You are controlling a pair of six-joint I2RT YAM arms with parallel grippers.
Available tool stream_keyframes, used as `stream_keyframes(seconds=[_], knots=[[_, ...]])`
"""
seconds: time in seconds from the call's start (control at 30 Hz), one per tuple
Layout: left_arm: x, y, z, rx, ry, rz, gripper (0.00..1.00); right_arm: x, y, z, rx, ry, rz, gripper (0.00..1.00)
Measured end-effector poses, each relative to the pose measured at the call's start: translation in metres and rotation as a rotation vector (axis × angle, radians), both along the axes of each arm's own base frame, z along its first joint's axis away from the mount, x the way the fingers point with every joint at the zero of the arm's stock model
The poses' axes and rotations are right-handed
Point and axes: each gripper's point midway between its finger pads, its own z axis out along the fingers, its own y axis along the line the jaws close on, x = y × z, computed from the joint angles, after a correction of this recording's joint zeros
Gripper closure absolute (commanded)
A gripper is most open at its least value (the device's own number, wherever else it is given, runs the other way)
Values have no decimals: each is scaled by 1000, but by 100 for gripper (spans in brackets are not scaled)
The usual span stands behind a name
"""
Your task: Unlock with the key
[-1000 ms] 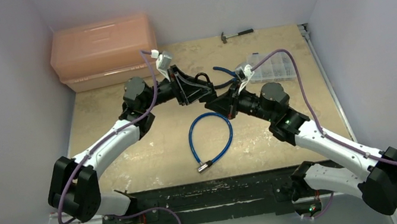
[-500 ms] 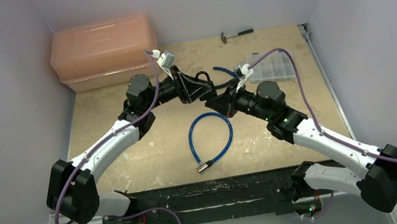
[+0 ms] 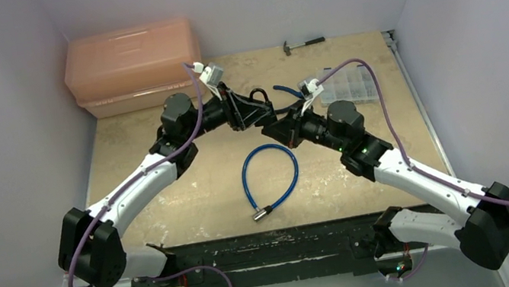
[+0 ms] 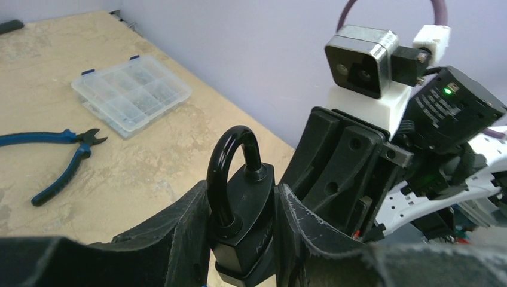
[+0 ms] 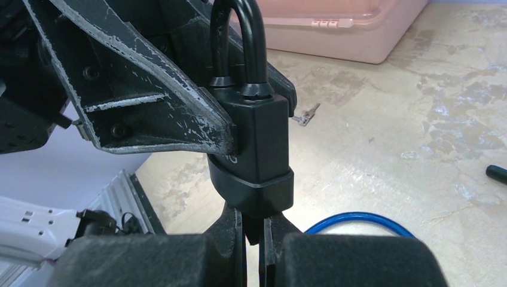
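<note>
Right wrist view: the right gripper (image 5: 254, 236) is clenched on the key (image 5: 254, 222), whose dark head sits directly under the base of the padlock (image 5: 257, 149) at frame centre; its blade is hidden. The left gripper (image 4: 242, 236) clamps the padlock body, shackle upright. A blue cable (image 5: 353, 216) lies at lower right.

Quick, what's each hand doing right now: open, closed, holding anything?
Left hand: closed on the padlock, gripping its body.
Right hand: closed, apparently on the key, just under the padlock.
</note>
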Motion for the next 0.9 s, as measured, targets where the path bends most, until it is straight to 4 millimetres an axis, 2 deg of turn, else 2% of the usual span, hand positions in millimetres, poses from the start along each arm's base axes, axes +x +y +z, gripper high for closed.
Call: stream_keyframes(seconds=[0.4,0.7,0.9], knots=[[-40,1,50,-87,-173,-160,100,-31,0,46,122,-181,222,100],[-60,1,64,-121,-238,-258,100,-51,0,62,214,-207,390,100],[-69,1,70,-124,-271,-302,100,-59,0,68,241,-215,442,100]])
